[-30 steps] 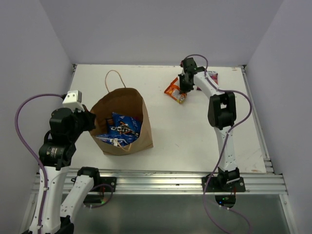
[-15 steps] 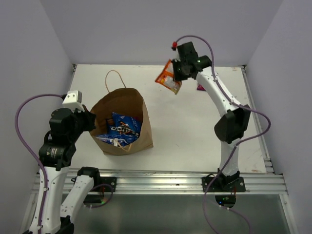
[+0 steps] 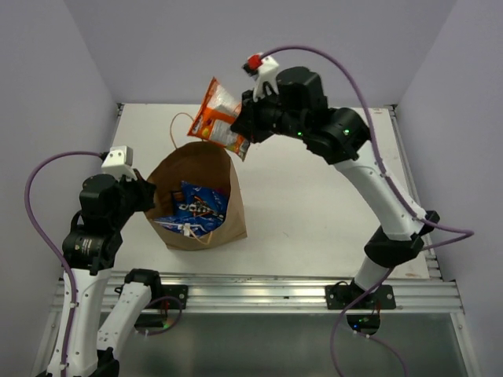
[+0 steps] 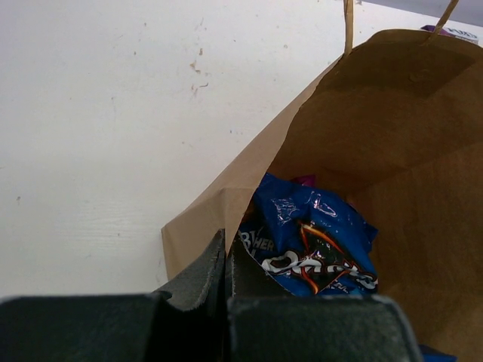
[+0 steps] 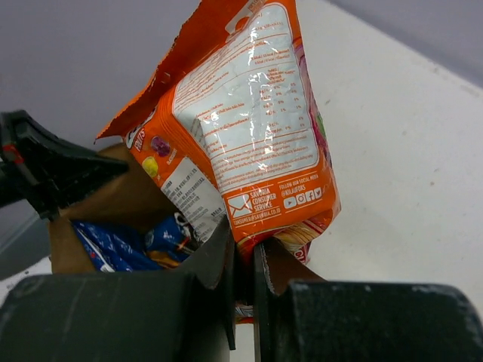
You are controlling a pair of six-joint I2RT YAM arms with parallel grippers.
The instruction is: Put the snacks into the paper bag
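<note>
The brown paper bag stands open at the table's left, a blue chip bag inside it. My left gripper is shut on the bag's left rim; in the left wrist view its jaws pinch the paper edge beside the blue chip bag, with a bit of magenta packet behind. My right gripper is shut on the orange packet, holding it in the air over the bag's far rim. In the right wrist view the orange packet hangs above the bag's opening.
The bag's loop handle stands up from the bag's back rim. A metal rail runs along the table's front edge. Grey walls close in the table's left, back and right sides.
My right arm lifted the orange packet off the far table and carried it left, up over the bag's mouth. My left gripper and the bag have not moved.
</note>
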